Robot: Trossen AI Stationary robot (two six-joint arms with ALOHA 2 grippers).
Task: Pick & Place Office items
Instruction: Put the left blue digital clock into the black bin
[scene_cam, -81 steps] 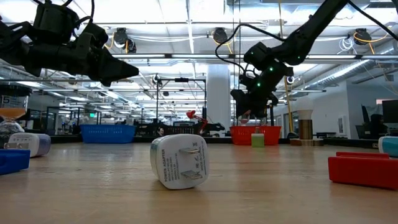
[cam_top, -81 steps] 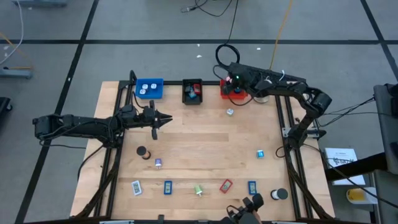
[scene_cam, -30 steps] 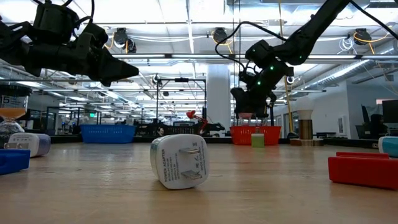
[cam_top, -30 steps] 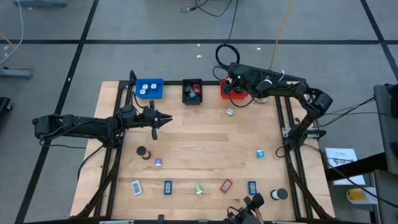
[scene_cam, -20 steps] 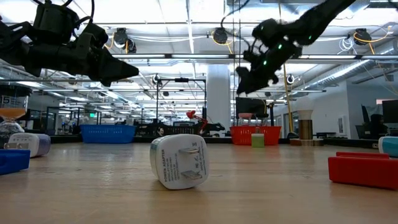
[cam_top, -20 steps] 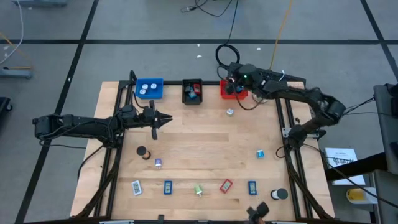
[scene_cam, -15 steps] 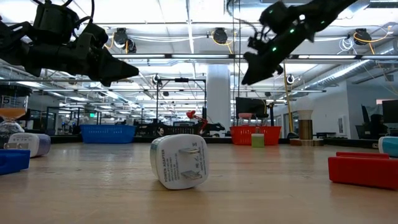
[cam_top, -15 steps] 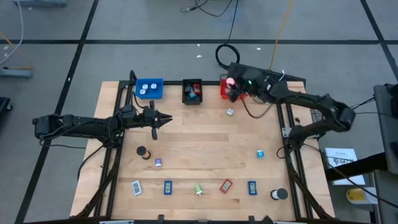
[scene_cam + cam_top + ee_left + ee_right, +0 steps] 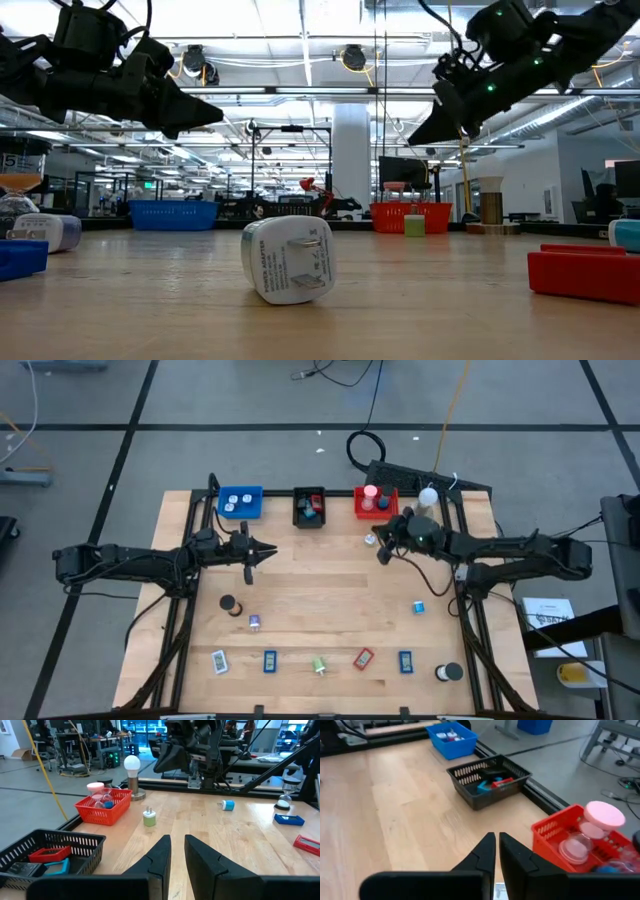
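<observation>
White plug adapter (image 9: 370, 540) on table, just beside right fingers (image 9: 381, 553), untouched

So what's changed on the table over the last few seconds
The right gripper pulled back from over the red basket, where a pink-capped hourglass now shows, and hangs shut and empty near the small white plug. The left gripper and the loose items stayed put.

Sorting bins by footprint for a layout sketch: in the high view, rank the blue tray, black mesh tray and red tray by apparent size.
1. Blue tray and red tray: look alike, so no ranking between them.
2. Black mesh tray: slightly smaller, though the margin is slim.
</observation>
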